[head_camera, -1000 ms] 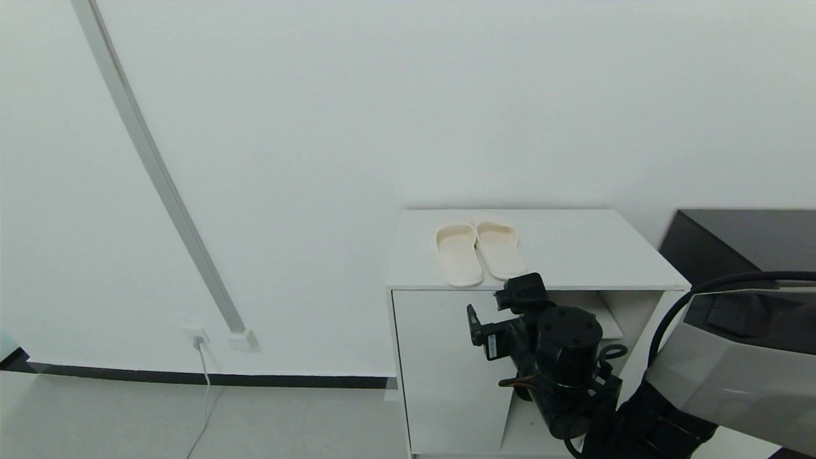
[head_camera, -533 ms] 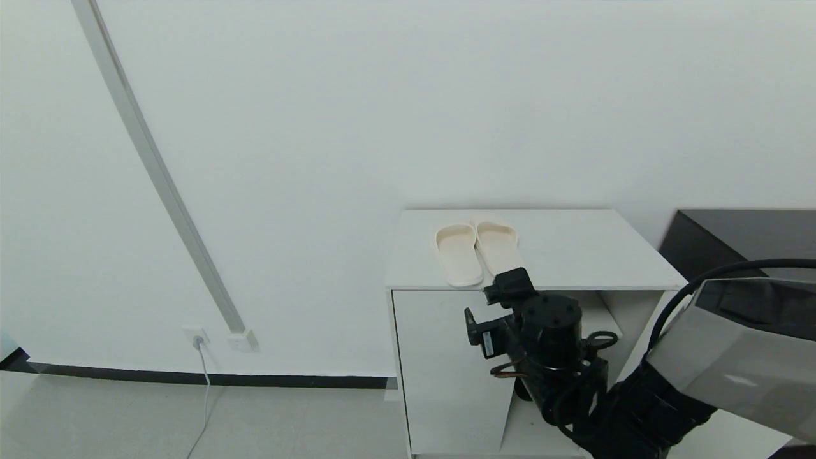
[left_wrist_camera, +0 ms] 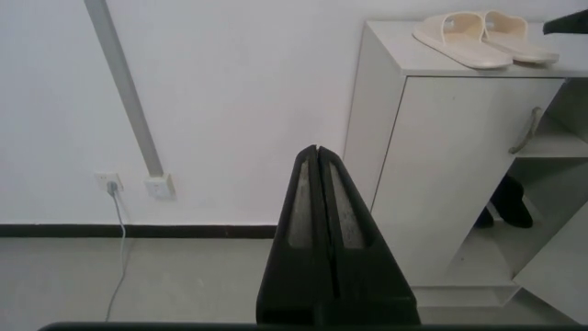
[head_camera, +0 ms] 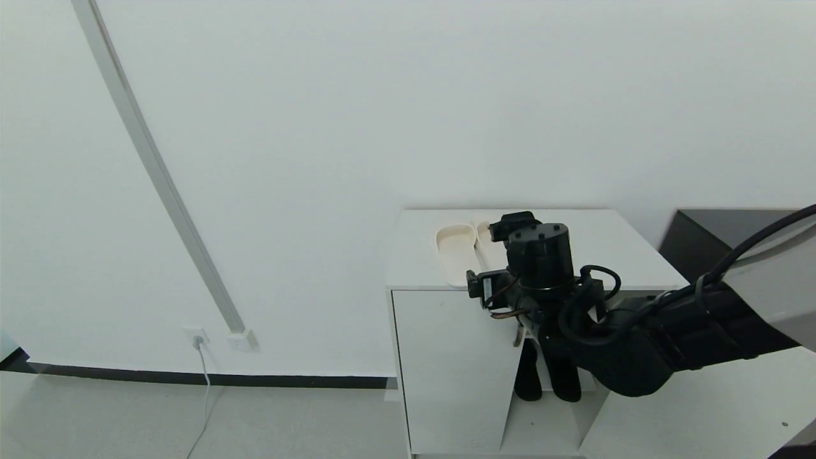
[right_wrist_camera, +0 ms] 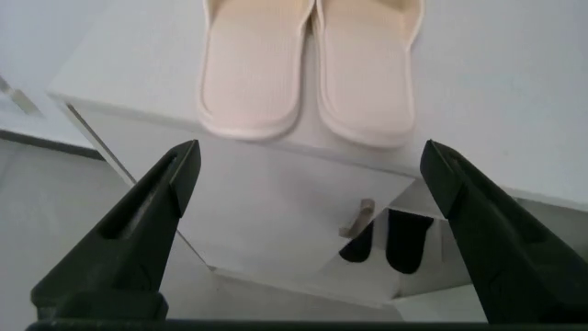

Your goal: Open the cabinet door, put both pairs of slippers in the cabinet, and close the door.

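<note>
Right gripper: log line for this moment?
right gripper open, facing cream slippers atop cabinet | black slippers inside cabinet | left gripper shut

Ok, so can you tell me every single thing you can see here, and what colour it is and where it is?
cream slippers: 1 pair, cream, side by side on top of the cabinet
black slippers: 1 pair, black, inside the cabinet's lower compartment
cabinet: 1, white, against the wall
closed door: 1, white, cabinet's left half
open door: 1, white, swung out on the right
wall sockets: 2, white, low on the wall
cable: 1, white, hanging from a socket to the floor
wall strip: 1, grey, running up the wall
dark furniture: 1, black, right of the cabinet
left gripper: 1, black, shut, left of the cabinet
right gripper: 1, black, open, in front of the cream slippers
</note>
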